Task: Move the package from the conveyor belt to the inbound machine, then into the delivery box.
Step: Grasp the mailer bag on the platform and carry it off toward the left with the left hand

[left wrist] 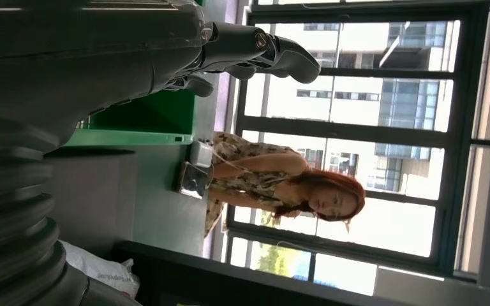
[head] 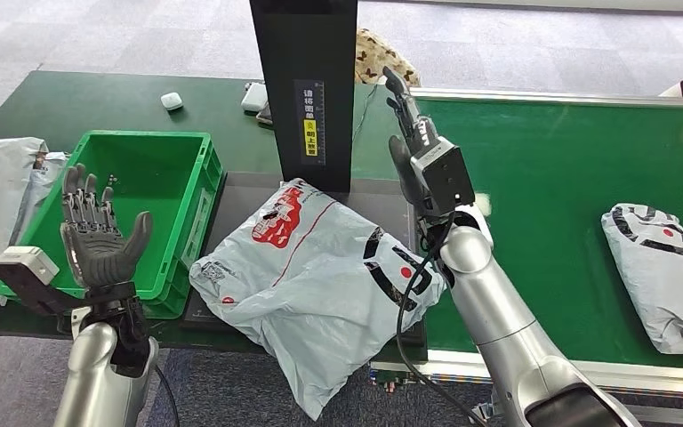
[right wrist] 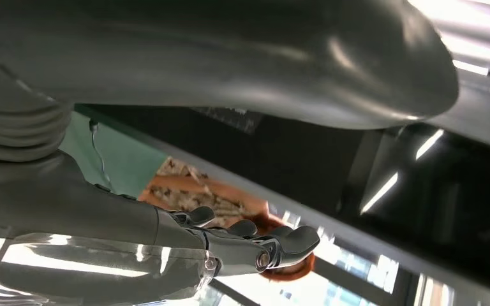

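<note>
Head view: package (head: 320, 285) overhangs the table edge (underside hidden); each robot hand spread, holding nothing

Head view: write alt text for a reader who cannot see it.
A grey package with red and black print lies on the dark inbound machine platform under a black post, between two raised, open robot hands: the left robot hand in front of a green box, the right robot hand at the edge of the green conveyor belt. A second package lies on the belt.
</note>
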You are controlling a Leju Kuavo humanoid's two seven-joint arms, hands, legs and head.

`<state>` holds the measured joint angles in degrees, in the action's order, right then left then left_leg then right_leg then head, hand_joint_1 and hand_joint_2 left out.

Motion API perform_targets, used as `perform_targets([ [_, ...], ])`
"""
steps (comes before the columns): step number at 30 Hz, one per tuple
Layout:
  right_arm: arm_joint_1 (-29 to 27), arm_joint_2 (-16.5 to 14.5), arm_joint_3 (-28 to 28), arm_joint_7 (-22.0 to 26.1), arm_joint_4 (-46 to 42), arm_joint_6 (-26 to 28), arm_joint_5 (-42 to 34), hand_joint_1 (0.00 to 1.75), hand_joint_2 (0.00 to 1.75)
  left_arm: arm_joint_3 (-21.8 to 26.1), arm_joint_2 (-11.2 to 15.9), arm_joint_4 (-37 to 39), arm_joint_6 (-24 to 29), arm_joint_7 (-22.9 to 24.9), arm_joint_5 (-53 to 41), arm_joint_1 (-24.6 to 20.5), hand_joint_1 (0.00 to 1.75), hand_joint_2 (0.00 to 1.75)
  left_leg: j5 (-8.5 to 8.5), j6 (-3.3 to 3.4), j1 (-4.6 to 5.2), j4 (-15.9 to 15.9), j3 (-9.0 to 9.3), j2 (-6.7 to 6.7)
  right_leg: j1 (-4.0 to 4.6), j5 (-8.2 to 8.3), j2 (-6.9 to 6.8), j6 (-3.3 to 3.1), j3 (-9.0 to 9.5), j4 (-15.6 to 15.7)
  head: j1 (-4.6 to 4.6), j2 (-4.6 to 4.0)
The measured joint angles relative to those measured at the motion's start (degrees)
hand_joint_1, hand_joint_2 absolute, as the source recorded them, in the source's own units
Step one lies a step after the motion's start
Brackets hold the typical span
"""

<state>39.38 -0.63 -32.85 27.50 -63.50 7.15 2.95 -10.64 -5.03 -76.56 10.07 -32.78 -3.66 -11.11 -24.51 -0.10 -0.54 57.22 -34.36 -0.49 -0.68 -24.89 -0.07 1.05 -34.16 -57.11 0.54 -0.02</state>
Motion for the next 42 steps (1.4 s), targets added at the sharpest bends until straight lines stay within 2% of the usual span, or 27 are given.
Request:
perform_targets([
  [1,-0.1,0.0,0.2,-0.1,-0.2,0.3,0.1,0.0,1.75,-0.1,0.0,0.0,-0.3,0.0,-0.4,0.0,0.0,1.75,0.0,0.0,0.0,0.0,0.0,0.0,0.0,0.0,0.0,0.0,0.0,0.0,0.01,0.0],
  [4,-0.1,0.0,0.3,-0.1,-0.2,0.4,0.1,0.0,1.75,-0.2,0.1,0.0,-0.4,0.1,-0.6,0.0,0.0,1.75,0.0,0.0,0.0,0.0,0.0,0.0,0.0,0.0,0.0,0.0,0.0,0.0,0.0,0.0],
  [6,-1.0,0.0,3.0,-0.9,-1.7,0.8,-0.2,0.0,1.75,-5.3,1.4,0.7,-6.5,4.4,-14.5,-0.4,0.0,1.75,0.0,0.01,0.03,0.0,0.0,0.0,-0.03,0.0,0.0,0.01,0.0,0.0,0.0,0.0],
  [8,-2.2,0.0,6.3,-1.8,-3.4,0.7,-0.5,0.0,1.75,-12.3,3.0,2.7,-12.9,9.8,-31.8,-1.5,0.0,1.75,-0.01,0.02,0.07,0.0,-0.02,0.0,-0.06,0.0,0.0,0.01,-0.01,0.0,-0.01,0.0],
  [9,-2.5,0.0,6.9,-1.8,-3.7,0.4,-0.4,0.0,1.75,-14.3,3.2,3.9,-13.4,10.9,-34.8,-2.2,0.0,1.75,-0.01,0.02,0.07,0.0,-0.02,0.0,-0.06,0.01,0.01,0.01,-0.02,0.0,-0.01,0.0],
  [16,-3.9,-1.0,9.6,-2.1,-4.8,-0.7,2.0,0.0,1.75,-24.2,3.3,14.9,-16.7,15.5,-44.2,-9.6,0.0,1.75,0.0,0.01,0.07,0.0,-0.02,0.01,-0.03,0.01,0.04,0.01,-0.04,0.0,0.0,0.0],
  [21,-4.2,-2.2,11.4,-2.3,-4.9,-0.5,3.2,0.0,1.75,-29.0,1.6,24.6,-18.4,19.7,-48.8,-14.7,0.0,1.75,0.0,0.01,0.06,0.0,-0.02,0.01,-0.04,0.01,0.04,0.01,-0.04,0.0,0.0,0.0],
  [23,-4.6,-2.7,12.0,-2.3,-4.9,-0.2,3.8,0.0,1.75,-30.4,0.7,28.4,-18.3,21.4,-50.2,-16.5,0.05,1.75,0.0,0.01,0.06,0.0,-0.03,0.01,-0.05,0.01,0.03,0.01,-0.03,0.0,0.0,0.0],
  [27,-5.4,-3.4,13.4,-2.5,-5.2,0.1,4.7,0.0,1.75,-32.2,-1.1,34.7,-16.9,24.9,-52.3,-19.7,1.75,1.75,0.0,0.01,0.07,0.0,0.0,0.0,-0.06,0.01,0.0,0.01,0.03,0.0,-0.01,0.0],
  [32,-6.7,-3.6,15.0,-2.7,-6.4,0.0,5.2,0.0,1.75,-32.4,-2.6,38.4,-15.3,27.0,-53.8,-21.8,1.75,1.75,0.0,0.02,0.07,0.0,0.1,0.0,-0.06,0.03,0.0,0.04,0.14,0.0,-0.01,0.0],
  [42,-8.2,-3.6,16.4,-2.9,-8.1,-0.5,5.6,0.0,1.75,-31.1,-3.7,39.1,-13.3,26.5,-55.9,-22.4,1.75,1.75,0.04,0.04,0.06,0.0,0.16,0.01,-0.05,0.06,0.02,0.04,0.17,0.0,-0.01,0.0],
])
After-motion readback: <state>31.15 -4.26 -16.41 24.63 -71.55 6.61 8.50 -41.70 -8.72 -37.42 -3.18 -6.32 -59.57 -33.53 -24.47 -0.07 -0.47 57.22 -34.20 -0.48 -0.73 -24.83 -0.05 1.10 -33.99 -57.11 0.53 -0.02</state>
